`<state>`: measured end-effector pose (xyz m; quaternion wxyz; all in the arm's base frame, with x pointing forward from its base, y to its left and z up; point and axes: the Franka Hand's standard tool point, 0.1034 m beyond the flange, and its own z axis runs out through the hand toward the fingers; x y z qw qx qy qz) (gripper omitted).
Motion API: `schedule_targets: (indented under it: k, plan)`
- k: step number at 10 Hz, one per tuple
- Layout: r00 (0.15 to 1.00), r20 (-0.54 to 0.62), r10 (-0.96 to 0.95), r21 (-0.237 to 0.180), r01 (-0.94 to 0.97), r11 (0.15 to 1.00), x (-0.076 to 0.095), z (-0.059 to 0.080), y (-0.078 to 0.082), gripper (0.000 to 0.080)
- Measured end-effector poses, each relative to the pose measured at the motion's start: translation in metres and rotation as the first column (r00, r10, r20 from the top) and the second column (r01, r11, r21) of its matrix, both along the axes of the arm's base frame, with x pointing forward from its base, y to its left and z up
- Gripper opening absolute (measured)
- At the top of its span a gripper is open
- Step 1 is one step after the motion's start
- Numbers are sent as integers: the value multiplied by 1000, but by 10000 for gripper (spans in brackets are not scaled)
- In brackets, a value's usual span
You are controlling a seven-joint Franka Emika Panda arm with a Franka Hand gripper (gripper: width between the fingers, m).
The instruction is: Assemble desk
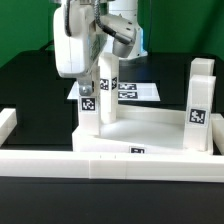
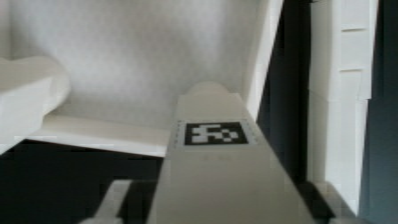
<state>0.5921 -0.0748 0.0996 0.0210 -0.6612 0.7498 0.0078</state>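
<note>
The white plastic rectangular rimmed tabletop point(image 1: 150, 128) lies upside down toward the front of the black bench, just behind the long low white barrier wall point(image 1: 110, 160) that runs along the front edge. Three white square-section legs already stand upright in corner sockets, two on the exterior view's right and one at the back left. The two-finger gripper point(image 1: 100, 58) is pinching a fourth white square-section leg point(image 1: 94, 95) near its upper end, holding it upright over the corner socket on the exterior view's left; in the wrist view this leg point(image 2: 221, 150) runs out from between the fingers toward the tabletop. The step in hand appears to be seating this leg. Whether its foot is fully home cannot be told. The next move likely calls for keeping it vertical while pressing or twisting it into the socket. The marker board point(image 1: 135, 90) lies flat behind.
</note>
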Motion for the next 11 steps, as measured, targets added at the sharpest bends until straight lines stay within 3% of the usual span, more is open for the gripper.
schedule_targets:
  k: [1, 2, 3, 8, 11]
  plan:
    - [1000, 0, 13, 0, -13, 1000, 0, 0, 0, 485]
    - [997, 0, 76, -1, -76, 997, 0, 0, 0, 485]
    - [990, 2, 138, -2, -138, 990, 0, 0, 0, 614]
    - [876, 14, 483, -13, -483, 876, 0, 0, 1, 649]
    - [729, 3, 685, -30, -684, 729, 0, 0, 1, 649]
